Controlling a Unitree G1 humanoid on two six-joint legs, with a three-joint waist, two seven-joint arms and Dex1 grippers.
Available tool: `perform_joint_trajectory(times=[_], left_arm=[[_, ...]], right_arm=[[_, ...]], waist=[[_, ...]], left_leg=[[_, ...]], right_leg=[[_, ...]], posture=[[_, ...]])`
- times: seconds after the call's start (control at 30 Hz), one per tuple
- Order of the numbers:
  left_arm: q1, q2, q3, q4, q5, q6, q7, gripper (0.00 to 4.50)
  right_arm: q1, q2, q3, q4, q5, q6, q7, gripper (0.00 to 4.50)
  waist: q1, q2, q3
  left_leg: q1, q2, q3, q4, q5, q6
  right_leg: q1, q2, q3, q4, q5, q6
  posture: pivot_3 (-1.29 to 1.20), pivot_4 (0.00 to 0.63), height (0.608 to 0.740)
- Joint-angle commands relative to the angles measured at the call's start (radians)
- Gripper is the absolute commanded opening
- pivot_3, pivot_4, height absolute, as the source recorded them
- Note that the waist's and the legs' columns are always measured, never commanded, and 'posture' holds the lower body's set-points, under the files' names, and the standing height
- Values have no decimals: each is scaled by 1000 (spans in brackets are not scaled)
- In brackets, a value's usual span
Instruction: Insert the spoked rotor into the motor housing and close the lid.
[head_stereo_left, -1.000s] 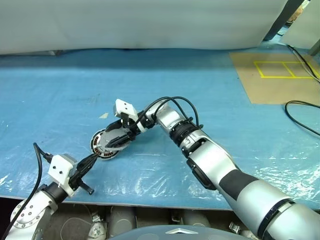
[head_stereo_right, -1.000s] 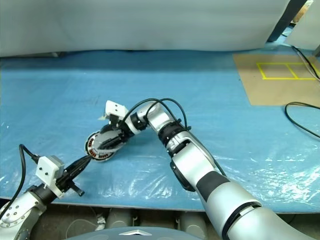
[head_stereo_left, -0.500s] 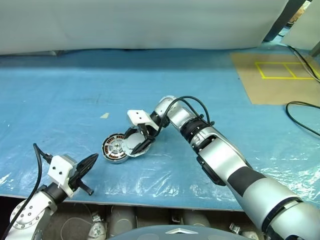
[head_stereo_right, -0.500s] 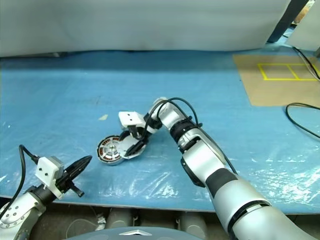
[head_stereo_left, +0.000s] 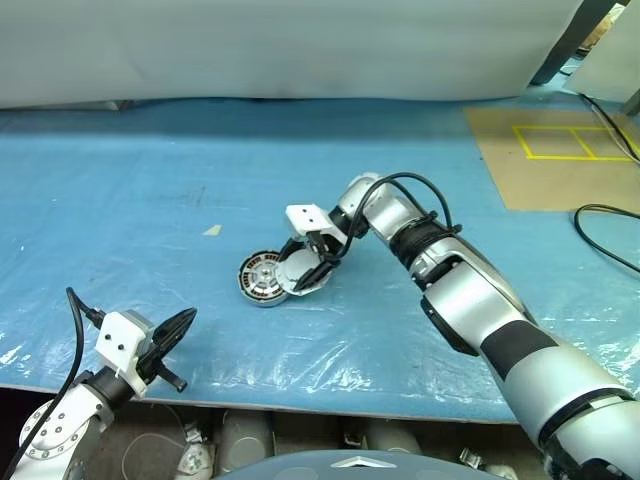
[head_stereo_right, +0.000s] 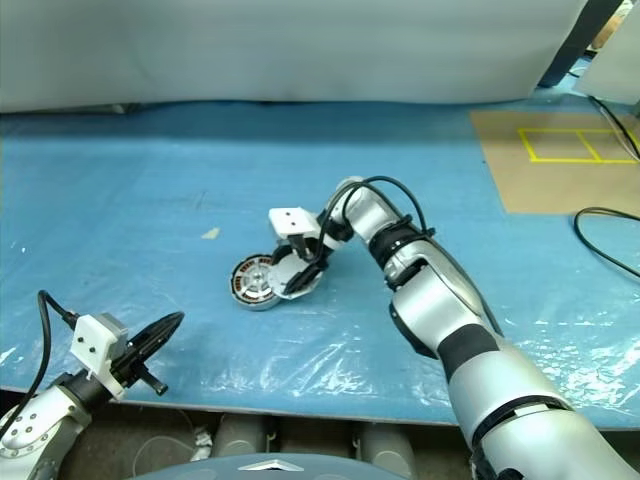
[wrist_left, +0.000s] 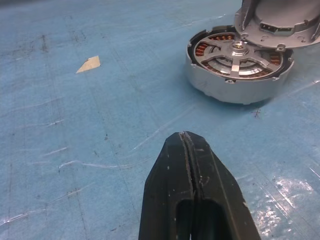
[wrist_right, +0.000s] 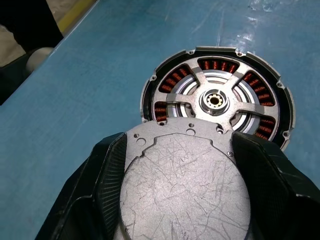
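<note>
The motor housing (head_stereo_left: 258, 281) lies on the blue sheet, with copper windings (wrist_right: 167, 85) showing between pale spokes. The spoked rotor (wrist_right: 215, 100) sits inside it, hub in the centre. My right gripper (head_stereo_left: 311, 274) is shut on the lid (wrist_right: 185, 185), a scratched grey round plate. Its black fingers (wrist_right: 107, 170) press the plate's two sides. The lid hangs tilted at the housing's right rim and overlaps it a little. My left gripper (head_stereo_left: 181, 325) is shut and holds nothing, near the table's front left, well short of the housing (wrist_left: 235, 62).
A tan paper scrap (head_stereo_left: 212, 229) lies left of the housing. A brown board with yellow lines (head_stereo_left: 560, 150) is at the far right, with a black cable (head_stereo_left: 605, 235) in front of it. The table's front edge (head_stereo_left: 300, 402) runs close below the arms.
My right gripper has swung to the right with the lid, and the housing with the rotor has slid right along with it. The left gripper has stayed where it was.
</note>
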Motion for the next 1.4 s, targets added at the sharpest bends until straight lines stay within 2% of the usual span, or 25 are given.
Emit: perform_joint_trajectory(times=[0.03, 0.13, 0.2, 0.37, 0.67, 0.8, 1.13, 1.4], left_arm=[[4, 5, 19, -5, -8, -16, -2, 0], [-6, 3, 8, 2, -3, -16, -1, 0], [-11, 1, 1, 3, 0, -15, 0, 0], [-11, -2, -4, 5, 4, -15, 0, 0], [-16, -4, -13, 9, 9, -12, 4, 0], [-19, -3, -15, 12, 10, -13, 5, 0], [-59, -26, -12, 13, 8, -22, 33, 0], [-104, -32, -20, 21, 25, -28, 52, 0]], right_arm=[[-10, -34, -9, -28, 79, 32, 62, 3004], [-29, 5, -138, 18, 91, 77, 33, 3004], [-47, 52, -229, 58, 104, 160, -100, 3004], [-44, 126, -390, 77, 107, 278, -290, 3004], [20, 235, -482, 56, 13, 299, -687, 3004], [44, 255, -483, 38, -7, 285, -683, 3004], [37, 285, -519, 64, -46, 278, -782, 3004], [132, 265, -388, -35, -124, 170, -473, 3004]], waist=[[-2, 0, 0], [-9, 0, 0], [-12, 0, 0], [-6, 0, 0], [-4, 0, 0], [-5, 0, 0], [-6, 0, 0], [-11, -1, 0]], left_leg=[[0, 0, 0, 0, 0, 0], [-1, 1, 0, 0, 0, 0], [-2, 3, 0, 0, 0, 0], [-6, 4, 0, 0, 0, 1], [-7, 4, 1, 0, 0, -1], [-7, 4, 1, 0, 0, -1], [-6, 3, 1, 0, 1, -2], [-6, 4, 0, 0, 1, -2]], right_leg=[[0, 0, 0, 0, 0, 0], [-2, 1, 0, 0, 0, 0], [-4, 3, 0, 1, 0, 0], [-7, 3, 0, 0, 0, 0], [-7, 3, -1, 0, 0, 0], [-7, 3, -1, 0, 0, 0], [-6, 3, -1, 1, 0, 0], [-6, 3, -1, 1, 0, 0]], posture=[[0, 150, 740], [0, 150, 740], [0, 150, 740], [0, 150, 740], [0, 150, 740], [0, 150, 740], [0, 150, 740], [0, 150, 740]])
